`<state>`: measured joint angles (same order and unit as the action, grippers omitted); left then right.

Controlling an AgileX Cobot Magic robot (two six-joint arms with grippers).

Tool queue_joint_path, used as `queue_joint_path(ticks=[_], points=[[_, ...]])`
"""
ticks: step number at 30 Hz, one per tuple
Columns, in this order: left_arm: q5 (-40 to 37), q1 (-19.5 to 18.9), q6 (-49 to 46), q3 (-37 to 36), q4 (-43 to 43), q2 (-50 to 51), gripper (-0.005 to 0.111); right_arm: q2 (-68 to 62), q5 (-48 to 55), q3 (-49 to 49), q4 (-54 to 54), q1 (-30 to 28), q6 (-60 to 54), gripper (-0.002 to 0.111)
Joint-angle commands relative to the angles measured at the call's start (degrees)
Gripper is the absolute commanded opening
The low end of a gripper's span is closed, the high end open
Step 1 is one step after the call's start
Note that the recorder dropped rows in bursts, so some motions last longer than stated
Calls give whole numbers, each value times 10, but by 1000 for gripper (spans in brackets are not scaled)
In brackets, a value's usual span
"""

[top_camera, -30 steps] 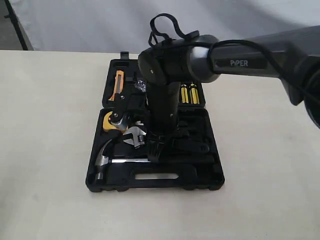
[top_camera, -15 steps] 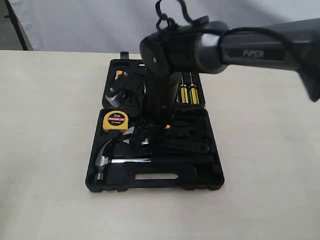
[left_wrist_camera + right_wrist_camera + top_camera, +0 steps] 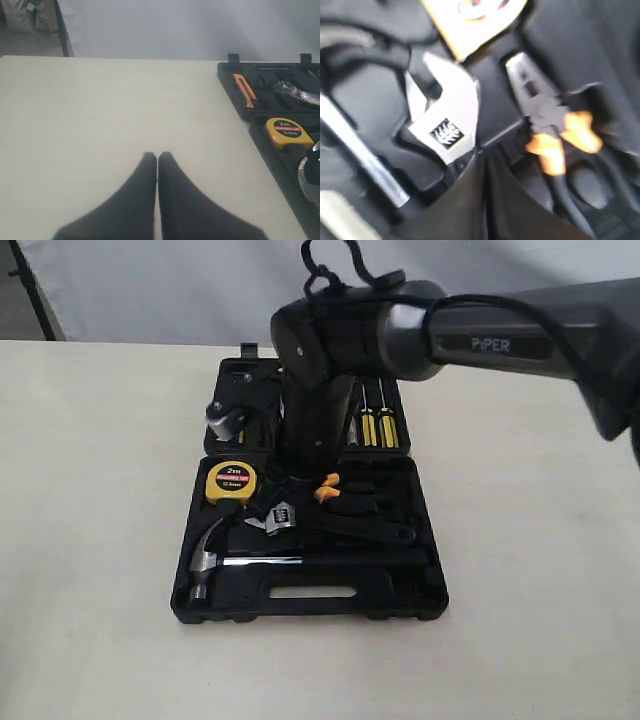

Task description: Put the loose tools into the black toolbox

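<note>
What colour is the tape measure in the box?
The tape measure is yellow with a round black label. It shows best in the left wrist view.

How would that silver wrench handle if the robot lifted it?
The wrench looks like solid metal, so it is probably rigid and heavy for its size. Its polished head may slip in a grip. Flat-sided and lying in the toolbox, it seems unlikely to roll.

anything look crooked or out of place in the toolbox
The wrench looks seated. Its silver head seems to lie in a moulded recess of the toolbox beside the tape measure. The hammer looks seated.
</note>
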<state>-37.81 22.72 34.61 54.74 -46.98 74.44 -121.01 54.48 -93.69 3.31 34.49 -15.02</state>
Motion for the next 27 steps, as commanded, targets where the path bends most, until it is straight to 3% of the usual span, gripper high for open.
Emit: queue_joint_path(ticks=[1, 8, 15, 18, 23, 27], points=[[10, -2, 6, -5, 8, -5, 1, 74, 45, -7, -13, -8, 88, 0], [10, -2, 6, -5, 8, -5, 1, 208, 56, 145, -119, -82, 111, 0], [10, -2, 6, -5, 8, -5, 1, 433, 26, 369, -116, -191, 184, 0], [10, -2, 6, -5, 8, -5, 1, 596, 26, 446, -58, -230, 245, 0], [10, -2, 6, -5, 8, -5, 1, 872, 7, 556, 47, -235, 319, 0], [10, -2, 6, -5, 8, -5, 1, 1082, -114, 654, 129, -235, 376, 0]])
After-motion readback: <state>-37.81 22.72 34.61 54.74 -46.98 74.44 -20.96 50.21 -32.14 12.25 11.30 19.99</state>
